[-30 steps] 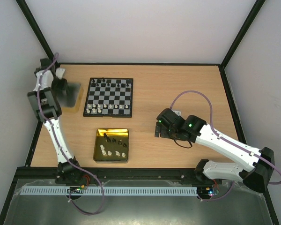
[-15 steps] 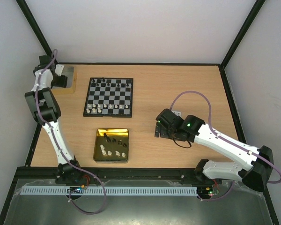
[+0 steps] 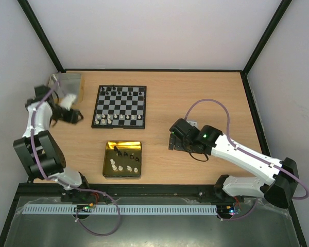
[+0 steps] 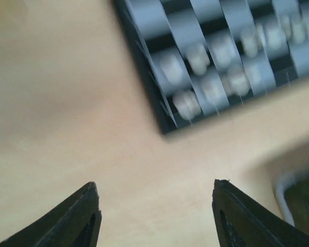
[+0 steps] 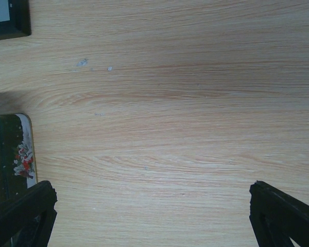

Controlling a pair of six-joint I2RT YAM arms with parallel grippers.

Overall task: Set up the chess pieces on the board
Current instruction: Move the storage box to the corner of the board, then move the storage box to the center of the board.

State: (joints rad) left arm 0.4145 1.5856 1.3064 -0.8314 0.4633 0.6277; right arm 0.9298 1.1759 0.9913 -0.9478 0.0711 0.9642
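Observation:
The board (image 3: pixel 119 106) lies at the table's far left-centre. A row of white chess pieces (image 3: pixel 118 119) lines its near edge and a few black ones (image 3: pixel 116 89) stand on the far row. More chess pieces (image 3: pixel 124 160) lie in the gold tray (image 3: pixel 106 160). My left gripper (image 3: pixel 75 117) hovers left of the board, open and empty. The left wrist view is blurred: the left gripper (image 4: pixel 155 184) is over bare wood, with the board's corner (image 4: pixel 159 121) and white pieces (image 4: pixel 206 77) ahead. My right gripper (image 3: pixel 172 142) is right of the tray and wide open (image 5: pixel 152 190) over bare table.
A yellowish square box (image 3: pixel 67 85) sits in the far left corner, apart from the left gripper. In the right wrist view the gold tray's side (image 5: pixel 13 154) shows at the left and the board's corner (image 5: pixel 7 20) at the top left. Black frame rails edge the table.
The left arm pushed the yellowish box to the far left corner, then rose and swung back toward the near side. The right arm has barely shifted.

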